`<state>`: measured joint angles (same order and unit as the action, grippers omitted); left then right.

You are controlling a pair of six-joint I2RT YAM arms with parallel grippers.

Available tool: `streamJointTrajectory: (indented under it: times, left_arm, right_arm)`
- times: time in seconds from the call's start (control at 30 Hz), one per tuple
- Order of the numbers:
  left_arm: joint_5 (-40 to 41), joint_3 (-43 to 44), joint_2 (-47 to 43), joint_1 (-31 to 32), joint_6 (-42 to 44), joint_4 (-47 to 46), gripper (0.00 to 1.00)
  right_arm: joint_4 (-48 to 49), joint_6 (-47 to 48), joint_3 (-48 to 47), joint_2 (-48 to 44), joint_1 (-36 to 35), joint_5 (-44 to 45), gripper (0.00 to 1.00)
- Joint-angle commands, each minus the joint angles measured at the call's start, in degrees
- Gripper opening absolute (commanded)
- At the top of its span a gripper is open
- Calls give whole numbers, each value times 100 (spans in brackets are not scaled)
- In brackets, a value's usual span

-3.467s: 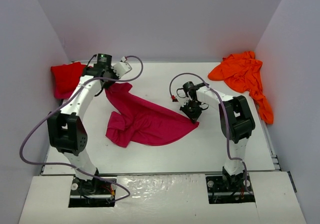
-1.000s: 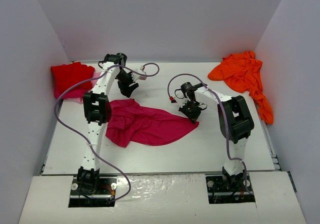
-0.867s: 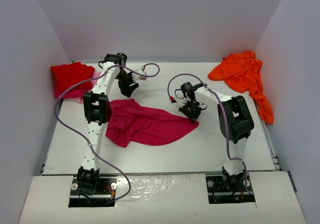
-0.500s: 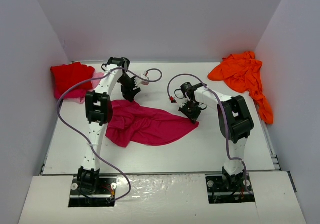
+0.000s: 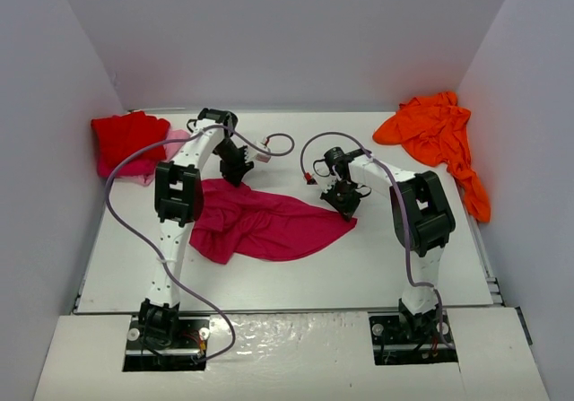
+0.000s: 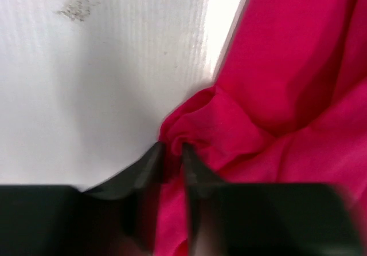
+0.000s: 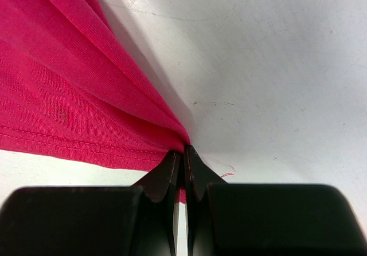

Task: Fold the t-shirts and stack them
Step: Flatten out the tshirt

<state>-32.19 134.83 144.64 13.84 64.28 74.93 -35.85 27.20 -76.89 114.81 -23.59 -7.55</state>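
Magenta-pink t-shirt (image 5: 269,226): unfolded and creased, lying mid-table (image 5: 377,257), stretched between my two grippers. No print shows on the cloth in view.

Left gripper (image 5: 235,169): at the shirt's far-left corner. Its fingertips are pinched almost together on a bunched fold of the fabric (image 6: 287,95), as the left wrist view (image 6: 172,150) shows.

Right gripper (image 5: 343,200): at the shirt's right tip. The wrist view (image 7: 183,153) shows my fingertips pressed together on gathered pleats, with the stitched hem (image 7: 69,144) running just beside them and a loose thread (image 7: 227,174) on the table.

Red t-shirt (image 5: 126,136): folded, on top of the stack in the far-left corner, against the left wall.

Orange t-shirt (image 5: 435,130): heaped in the far-right corner, one part trailing along the right wall.

Open room: bare table lies behind the magenta shirt between my grippers, right of it towards the orange one, and along the near edge.
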Motion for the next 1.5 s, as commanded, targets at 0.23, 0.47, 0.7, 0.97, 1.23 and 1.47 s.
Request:
streamJointTrajectory:
  times: [0.23,0.47,0.7,0.97,1.23,1.47]
  left_arm:
    - [-116,-183,-778,-57,-805,866,0]
    - [312,-709,-2254,-363,-1823,-640,0]
    - [1053,-1259,-3653,-456,-2611,-1697,0]
    - [1472,-1579,-5058,-444,-3486,-2072,0]
    - [679,-1881,-7655,-430,-3979,-1761,0]
    - [773,-1456,-8562,-562,-3958,-995,0]
  right_arm:
    - [1078,77,257,646,73,141,0]
    - [899,205,-832,26,280,880,0]
    - [824,211,-1553,-194,245,1368,0]
    - [986,363,-2783,-1076,224,2556,0]
    - [1302,144,-2553,-3423,247,1446,0]
    - [1412,92,-1368,-5253,416,44,0]
